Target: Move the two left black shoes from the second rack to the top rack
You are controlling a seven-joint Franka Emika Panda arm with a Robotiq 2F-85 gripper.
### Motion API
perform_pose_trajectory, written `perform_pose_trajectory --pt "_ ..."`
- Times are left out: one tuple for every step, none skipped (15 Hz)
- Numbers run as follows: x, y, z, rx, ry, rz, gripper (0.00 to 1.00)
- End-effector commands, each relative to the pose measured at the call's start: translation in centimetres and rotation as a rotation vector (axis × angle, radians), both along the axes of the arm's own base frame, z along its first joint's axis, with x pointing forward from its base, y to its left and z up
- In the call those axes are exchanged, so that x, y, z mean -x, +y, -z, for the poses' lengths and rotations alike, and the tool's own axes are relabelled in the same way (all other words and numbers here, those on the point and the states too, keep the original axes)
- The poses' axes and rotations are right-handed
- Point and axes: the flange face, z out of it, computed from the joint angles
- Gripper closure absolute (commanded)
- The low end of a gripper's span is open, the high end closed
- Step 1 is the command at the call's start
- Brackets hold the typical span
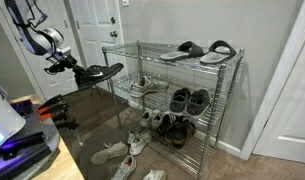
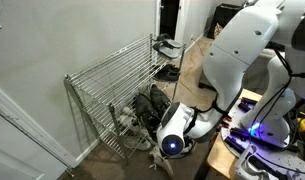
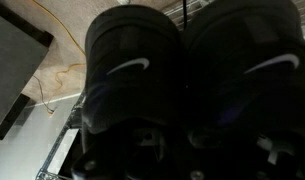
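Note:
My gripper [image 1: 70, 67] is shut on the two black shoes [image 1: 100, 72] and holds them in the air, off the near end of the silver wire shelving unit, at about the height of the top rack [image 1: 142, 50]. In the wrist view the two black shoes [image 3: 132, 60] fill the picture side by side, each with a pale swoosh, and hide the fingers. The second rack [image 1: 120, 88] sits just below and beyond them and carries white sneakers [image 1: 142, 88]. The top rack also shows in an exterior view [image 2: 117, 65].
Black-and-grey slides [image 1: 197, 50] lie on the far part of the top rack. Dark shoes [image 1: 187, 100] sit on a lower tier. White sneakers [image 1: 112, 152] lie on the floor in front. A white door [image 1: 92, 25] stands behind the arm.

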Motion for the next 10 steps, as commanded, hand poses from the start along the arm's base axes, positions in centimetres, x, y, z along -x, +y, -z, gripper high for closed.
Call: perform_pose_trajectory --pt "2.6 -1.6 -4.6 0.007 0.06 0.016 0.94" --pt "3.1 -1.7 -5.2 0.011 0.07 0.028 0.94" --pt "3.8 -1.8 -6.4 0.027 0.077 0.051 0.94" --pt "4.3 -1.9 -7.1 0.036 0.083 0.067 0.94" --pt "5.0 -1.9 -8.5 0.048 0.096 0.078 0.94" --pt "5.5 -1.8 -9.5 0.056 0.108 0.086 0.94" --pt "6.1 -1.7 -10.9 0.066 0.113 0.099 0.94" --pt "6.5 -1.6 -12.0 0.074 0.116 0.112 0.94" --pt "6.9 -1.4 -13.4 0.085 0.109 0.124 0.94" --pt "7.1 -1.2 -14.5 0.091 0.1 0.137 0.94"
